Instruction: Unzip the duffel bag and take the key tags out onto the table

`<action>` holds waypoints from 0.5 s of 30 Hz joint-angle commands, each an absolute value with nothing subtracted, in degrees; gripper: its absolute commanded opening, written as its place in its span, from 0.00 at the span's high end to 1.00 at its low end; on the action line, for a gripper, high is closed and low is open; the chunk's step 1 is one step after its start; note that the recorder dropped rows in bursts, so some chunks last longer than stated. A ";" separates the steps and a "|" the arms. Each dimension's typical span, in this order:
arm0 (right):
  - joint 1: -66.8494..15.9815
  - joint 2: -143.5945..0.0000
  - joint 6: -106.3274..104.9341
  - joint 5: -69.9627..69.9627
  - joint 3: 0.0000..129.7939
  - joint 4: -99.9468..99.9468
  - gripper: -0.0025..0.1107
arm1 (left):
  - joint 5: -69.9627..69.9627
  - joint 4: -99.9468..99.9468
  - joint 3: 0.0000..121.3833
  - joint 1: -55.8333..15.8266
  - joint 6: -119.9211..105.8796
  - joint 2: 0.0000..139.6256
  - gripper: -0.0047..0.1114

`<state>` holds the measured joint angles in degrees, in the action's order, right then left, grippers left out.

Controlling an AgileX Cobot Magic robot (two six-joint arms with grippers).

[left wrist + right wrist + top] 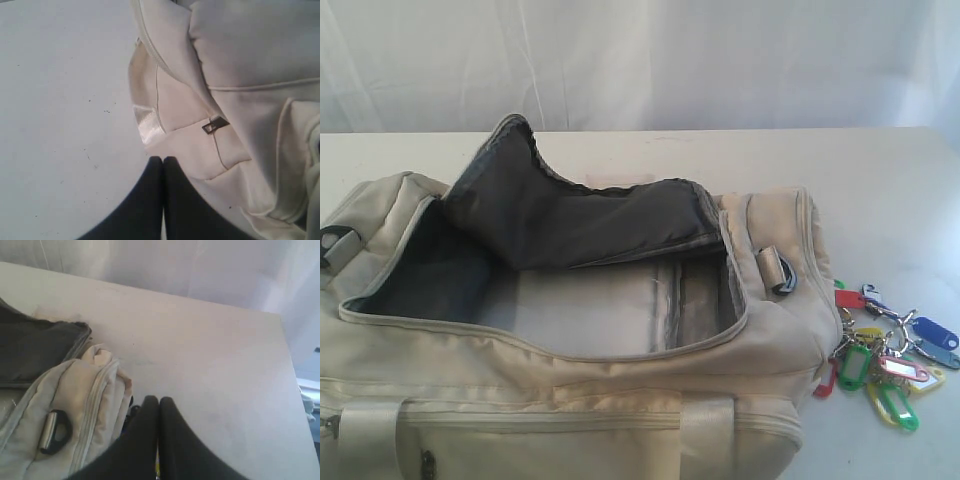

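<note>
Lying on the table (880, 190) just beside the bag (570, 390), at its right-hand end in the exterior view, the key tags (885, 365) are out in the open, and the bag's flap (590, 215) is thrown back, dark lining showing. The left gripper (162, 165) has its fingers nearly shut, close by the bag's other end. The right gripper (159, 404) is closed and empty, above the bag's tag-side end.

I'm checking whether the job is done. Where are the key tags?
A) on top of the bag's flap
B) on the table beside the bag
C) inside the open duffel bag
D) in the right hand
B: the key tags lie on the white table, right beside one end of the duffel bag.
</note>
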<state>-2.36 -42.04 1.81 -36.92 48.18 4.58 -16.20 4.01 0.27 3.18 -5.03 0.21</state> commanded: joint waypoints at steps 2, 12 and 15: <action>-1.42 -30.91 2.65 -21.77 34.46 2.85 0.98 | -16.02 4.83 0.00 3.28 -4.58 0.00 0.96; 6.77 -7.01 3.00 -13.18 4.66 2.85 0.98 | -16.02 4.83 0.00 3.28 -4.58 0.00 0.96; 7.32 -0.51 3.30 -13.81 0.33 2.29 0.98 | -16.02 4.83 0.00 3.28 -4.58 0.00 0.96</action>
<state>6.38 -5.49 2.55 -14.51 4.07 2.91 -16.08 4.01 0.27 3.18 -5.03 0.21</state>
